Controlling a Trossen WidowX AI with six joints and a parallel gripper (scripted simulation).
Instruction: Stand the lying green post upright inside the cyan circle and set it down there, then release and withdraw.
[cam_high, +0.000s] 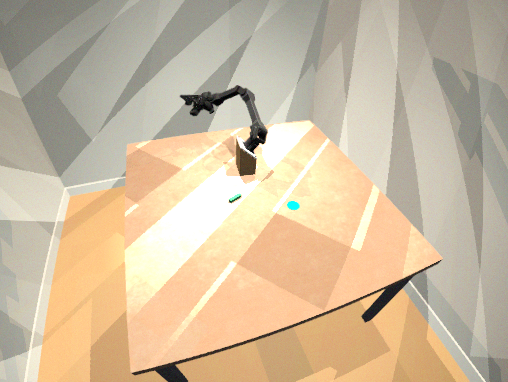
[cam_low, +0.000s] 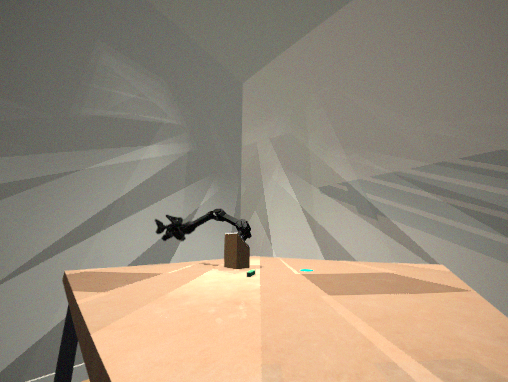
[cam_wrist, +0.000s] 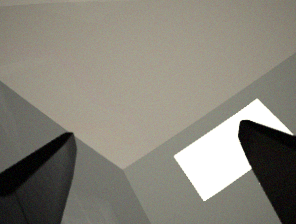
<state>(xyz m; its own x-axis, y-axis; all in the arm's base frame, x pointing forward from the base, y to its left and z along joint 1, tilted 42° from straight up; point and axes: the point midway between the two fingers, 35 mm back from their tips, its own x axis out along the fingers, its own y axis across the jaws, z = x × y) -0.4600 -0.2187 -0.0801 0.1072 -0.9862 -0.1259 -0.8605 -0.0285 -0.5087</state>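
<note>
The green post (cam_high: 235, 198) (cam_low: 250, 273) lies on its side on the table, in front of the arm's base block. The cyan circle (cam_high: 293, 205) (cam_low: 306, 270) is a flat disc on the table top, to the right of the post in the top and exterior views, with nothing on it. My gripper (cam_high: 187, 105) (cam_low: 162, 219) (cam_wrist: 158, 134) is open and empty. It is raised high, to the left of the post and the circle in the top and exterior views. The wrist view shows both fingers wide apart, with neither post nor circle in sight.
The arm rises from a brown block (cam_high: 246, 163) (cam_low: 236, 251) on the table (cam_high: 280, 305) (cam_low: 200, 345), behind the post. Bright light bands and darker shadow patches cross the table top. The wrist view shows walls, ceiling and a bright white rectangle (cam_wrist: 210, 162).
</note>
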